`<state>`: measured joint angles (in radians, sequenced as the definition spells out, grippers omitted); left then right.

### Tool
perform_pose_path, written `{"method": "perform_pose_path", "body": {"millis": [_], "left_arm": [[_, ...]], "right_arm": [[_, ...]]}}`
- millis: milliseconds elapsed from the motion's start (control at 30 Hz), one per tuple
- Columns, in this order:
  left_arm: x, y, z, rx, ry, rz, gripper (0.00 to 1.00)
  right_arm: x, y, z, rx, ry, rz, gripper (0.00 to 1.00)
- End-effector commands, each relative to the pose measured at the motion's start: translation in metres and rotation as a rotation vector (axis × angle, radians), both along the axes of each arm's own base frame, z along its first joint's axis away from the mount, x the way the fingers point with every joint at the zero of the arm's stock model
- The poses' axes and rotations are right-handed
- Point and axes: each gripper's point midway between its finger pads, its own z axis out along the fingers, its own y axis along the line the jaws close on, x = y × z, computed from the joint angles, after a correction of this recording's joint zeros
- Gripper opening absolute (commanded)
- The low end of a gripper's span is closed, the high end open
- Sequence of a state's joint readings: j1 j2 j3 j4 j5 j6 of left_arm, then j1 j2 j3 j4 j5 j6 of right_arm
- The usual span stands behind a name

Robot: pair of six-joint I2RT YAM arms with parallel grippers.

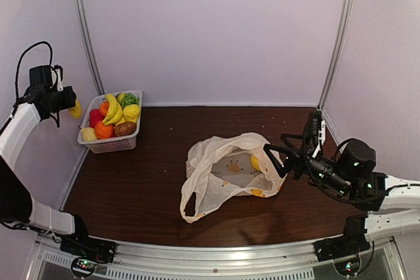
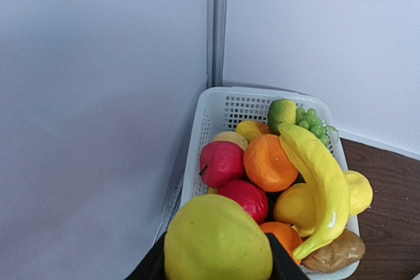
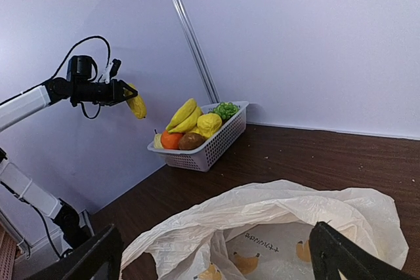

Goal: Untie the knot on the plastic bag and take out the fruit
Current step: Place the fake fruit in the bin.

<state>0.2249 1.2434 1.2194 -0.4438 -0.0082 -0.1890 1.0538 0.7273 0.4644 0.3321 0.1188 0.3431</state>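
Note:
The cream plastic bag lies open in the middle of the table, handles loose; no knot shows. A yellow fruit lies inside it near the right side. My right gripper is open and empty at the bag's right edge; in the right wrist view its fingers stand wide apart over the bag. My left gripper is raised at the far left, left of the basket, and is shut on a yellow-green fruit. That fruit also shows in the right wrist view.
A white slotted basket at the back left holds bananas, green grapes, red and orange fruits and a brown oval piece. It sits below my left gripper. Walls and a metal post close the left side.

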Motion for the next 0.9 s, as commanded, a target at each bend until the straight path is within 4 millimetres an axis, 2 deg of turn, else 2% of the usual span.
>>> {"method": "perform_pose_path", "body": {"millis": [0,133,200,567,867], "left_arm": [[0.033,0.023,-0.004,-0.021,-0.082,0.007,0.24],[0.050,0.044,-0.028,-0.049,-0.051,0.044,0.23],[0.057,0.047,-0.037,-0.055,-0.047,0.042,0.23],[0.075,0.051,-0.068,-0.058,-0.037,0.029,0.23],[0.091,0.047,-0.083,-0.061,-0.066,-0.023,0.22]], "right_arm": [[0.005,-0.006,-0.011,-0.017,0.029,-0.036,1.00],[0.005,-0.006,-0.010,-0.016,0.036,-0.039,1.00],[0.005,-0.007,-0.010,-0.015,0.038,-0.042,1.00],[0.008,-0.010,-0.014,-0.017,0.051,-0.066,1.00],[0.009,-0.010,-0.016,-0.025,0.055,-0.072,1.00]]}}
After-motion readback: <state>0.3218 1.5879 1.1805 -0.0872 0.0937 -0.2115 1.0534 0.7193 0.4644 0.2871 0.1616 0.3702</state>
